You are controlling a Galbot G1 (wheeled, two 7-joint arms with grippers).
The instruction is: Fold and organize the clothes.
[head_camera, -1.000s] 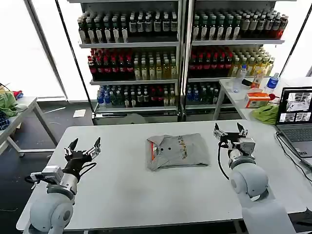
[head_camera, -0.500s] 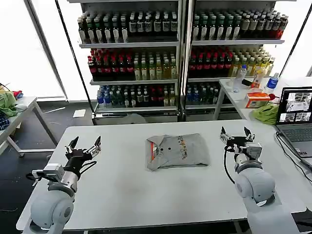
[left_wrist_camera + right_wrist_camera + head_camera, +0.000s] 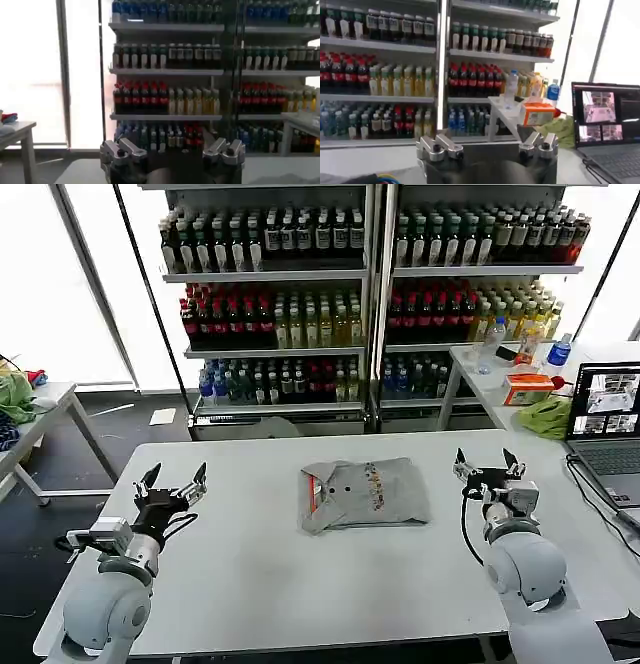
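My left tool (image 3: 172, 481) and right tool (image 3: 484, 463) hover released near the tabletop's (image 3: 250, 584) side edges, the folded grey shirt (image 3: 364, 494) lying centred between them.

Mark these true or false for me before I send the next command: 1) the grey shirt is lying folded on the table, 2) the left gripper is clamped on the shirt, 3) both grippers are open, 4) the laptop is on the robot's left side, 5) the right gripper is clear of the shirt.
1) True. The grey shirt lies folded mid-table.
2) False. The left gripper is open and holds nothing, well off to the shirt's left.
3) True. The right gripper has its fingers spread too.
4) False. The laptop sits at the table's right edge, beyond the right gripper.
5) True. It hovers beside the shirt's right edge with bare table between them.
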